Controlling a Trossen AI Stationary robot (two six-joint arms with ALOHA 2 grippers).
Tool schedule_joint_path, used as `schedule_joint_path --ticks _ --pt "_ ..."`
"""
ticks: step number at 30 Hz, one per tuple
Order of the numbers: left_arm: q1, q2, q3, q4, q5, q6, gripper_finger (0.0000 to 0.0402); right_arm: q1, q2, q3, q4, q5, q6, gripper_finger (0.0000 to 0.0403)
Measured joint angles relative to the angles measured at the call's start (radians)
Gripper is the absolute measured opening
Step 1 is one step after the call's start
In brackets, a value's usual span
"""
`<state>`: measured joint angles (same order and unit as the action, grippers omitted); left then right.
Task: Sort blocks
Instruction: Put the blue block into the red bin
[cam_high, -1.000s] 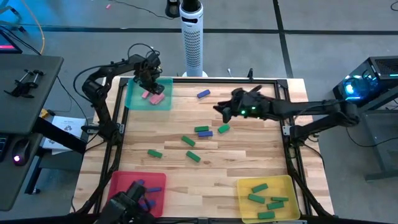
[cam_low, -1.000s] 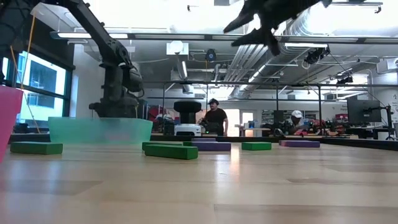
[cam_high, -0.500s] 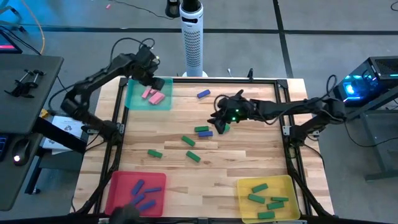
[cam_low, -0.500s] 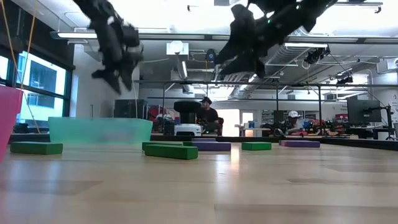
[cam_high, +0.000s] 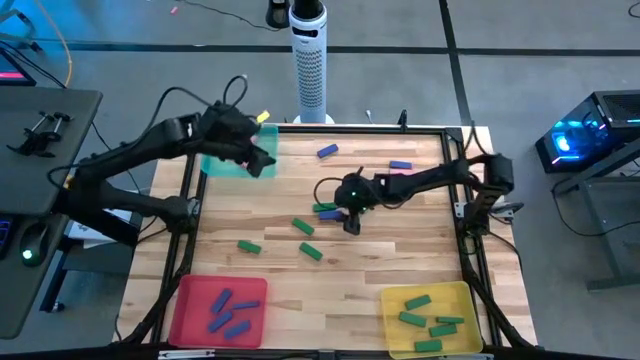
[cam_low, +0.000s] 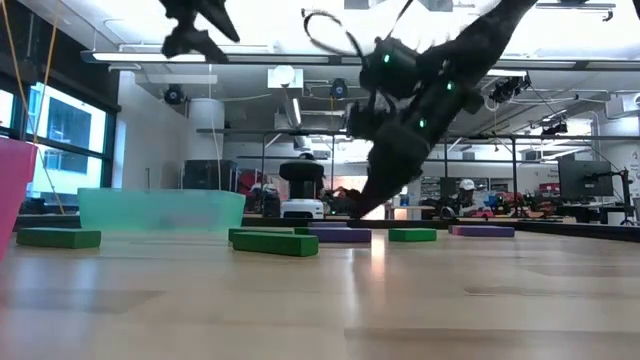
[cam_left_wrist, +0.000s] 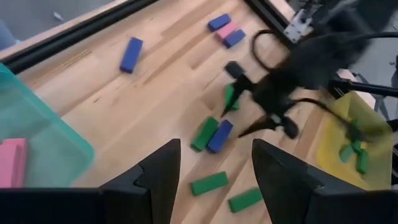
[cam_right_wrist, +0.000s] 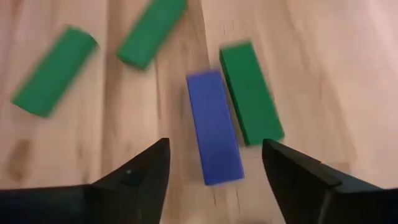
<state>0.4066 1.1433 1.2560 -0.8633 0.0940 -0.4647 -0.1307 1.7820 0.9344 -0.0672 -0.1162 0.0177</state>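
Right gripper (cam_right_wrist: 214, 186) spread open, empty, low over blue block (cam_right_wrist: 214, 127) lying flush beside green block (cam_right_wrist: 250, 93), mid-table. Probably light, rigid, smooth: best pinched across narrow sides. Left gripper (cam_left_wrist: 214, 180) open, empty, by teal tray (cam_high: 215, 165).

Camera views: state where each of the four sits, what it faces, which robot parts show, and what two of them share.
High view: above one end, slanting down on the table; both arms, left gripper over the teal tray, right gripper mid-table.
Low view: table height, facing the room; arms descend from above.
Left wrist view: behind open fingers, facing across the table at the other arm.
Right wrist view: above the blue block, open fingers framing it.
Shared: that blue block beside a green block appears in both wrist views.
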Motion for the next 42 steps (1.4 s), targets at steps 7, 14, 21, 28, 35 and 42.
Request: schedule_joint_path --ticks 7,14,21,28,35,42 --pt "-0.174 -0.042 0.000 -0.002 -0.189 -0.041 0.0184 0.021 0.074 0.002 -0.002 0.049 -0.039 0.0228" --pt "-0.256 -0.023 0.000 0.004 -0.264 0.013 0.0184 0.058 0.102 0.004 0.008 0.059 -0.038 0.0102" --pt "-0.271 -0.029 -0.190 0.242 -0.203 0.117 0.0184 0.088 -0.009 -0.006 -0.027 0.047 0.264 0.0054" --pt "-0.306 -0.008 -0.459 0.799 0.014 0.282 0.0184 0.138 -0.238 -0.002 0.043 0.103 0.380 0.0054" --pt "-0.308 0.044 -0.554 1.171 0.053 0.276 0.0197 0.198 -0.388 -0.001 0.244 0.312 0.467 0.0054" --pt "-0.301 0.099 -0.555 1.478 0.064 0.205 0.0245 0.223 -0.387 0.000 0.612 0.350 0.360 0.0054"
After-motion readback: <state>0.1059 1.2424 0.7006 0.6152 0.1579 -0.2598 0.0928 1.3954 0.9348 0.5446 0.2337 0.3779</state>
